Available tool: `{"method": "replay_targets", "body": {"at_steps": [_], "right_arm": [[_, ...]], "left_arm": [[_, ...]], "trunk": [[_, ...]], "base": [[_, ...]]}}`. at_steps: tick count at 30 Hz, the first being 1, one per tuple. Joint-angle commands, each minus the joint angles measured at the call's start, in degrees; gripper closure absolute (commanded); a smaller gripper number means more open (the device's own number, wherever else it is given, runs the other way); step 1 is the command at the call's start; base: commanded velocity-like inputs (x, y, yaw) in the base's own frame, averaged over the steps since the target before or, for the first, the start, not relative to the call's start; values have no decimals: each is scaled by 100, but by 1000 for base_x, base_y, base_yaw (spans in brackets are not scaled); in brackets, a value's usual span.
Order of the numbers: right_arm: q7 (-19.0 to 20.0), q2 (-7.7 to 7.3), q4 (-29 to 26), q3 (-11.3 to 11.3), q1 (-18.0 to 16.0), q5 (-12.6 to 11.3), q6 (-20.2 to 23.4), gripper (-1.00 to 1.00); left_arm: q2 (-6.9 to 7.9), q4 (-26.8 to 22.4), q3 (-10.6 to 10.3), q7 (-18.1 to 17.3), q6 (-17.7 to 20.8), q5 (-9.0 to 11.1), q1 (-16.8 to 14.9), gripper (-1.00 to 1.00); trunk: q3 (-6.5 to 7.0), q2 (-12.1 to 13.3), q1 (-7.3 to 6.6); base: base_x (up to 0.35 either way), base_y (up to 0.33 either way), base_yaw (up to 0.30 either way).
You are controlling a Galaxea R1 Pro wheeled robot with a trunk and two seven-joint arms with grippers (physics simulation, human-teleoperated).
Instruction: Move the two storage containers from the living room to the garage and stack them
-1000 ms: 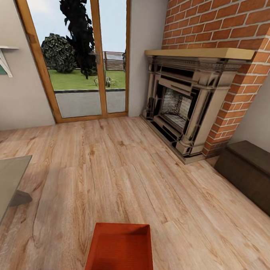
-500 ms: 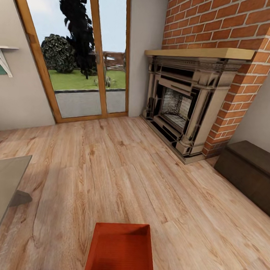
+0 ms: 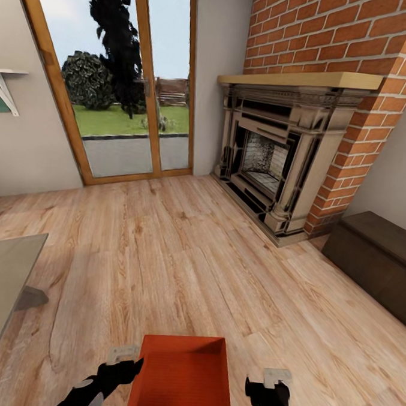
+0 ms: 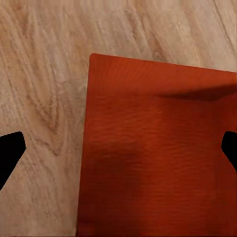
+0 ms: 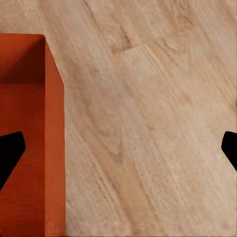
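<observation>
Light wood plank floor fills most of the head view, running back to a tall wood-framed glass door at upper left and a red-brick fireplace with a pale mantel at upper right. At the right edge sits a low dark bench, and a grey tabletop juts in from the left edge. At bottom centre an orange-red storage container stands upright on the planks, open top up, its long axis running from the frame's bottom edge toward the door, with the near end cut off by the frame. Just left of it is the left gripper; in the left wrist view its fingers are spread wide, one tip over the floor and the other over the container. Beside the bin's right wall is the right gripper, its dark fingertips likewise set far apart, clamped on nothing.
</observation>
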Motion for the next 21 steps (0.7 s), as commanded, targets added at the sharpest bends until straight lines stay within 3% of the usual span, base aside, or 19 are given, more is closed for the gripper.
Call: {"method": "replay_targets", "body": {"at_steps": [1, 11, 17, 21], "right_arm": [[-41, -9, -3, 45, -51, -64, 161, -100], [-30, 5, 0, 33, -309, -107, 1521, -100], [-29, 42, -1, 36, -341, -122, 1704, -100], [-30, 172, -6, 40, -345, -124, 1726, -100]], "left_arm": [[11, -61, -30, 118, 143, 54, -2, -100], [14, -333, -14, 461, 1009, 54, -2, -100], [11, -358, 15, 763, 1318, 54, -2, -100], [11, -350, 18, 819, 1363, 54, -2, -100]], "trunk": [[-5, -2, -1], [-5, -2, -1], [-5, -2, -1], [-5, -2, -1]], "base": [[0, 0, 0], [0, 0, 0], [0, 0, 0], [0, 0, 0]]}}
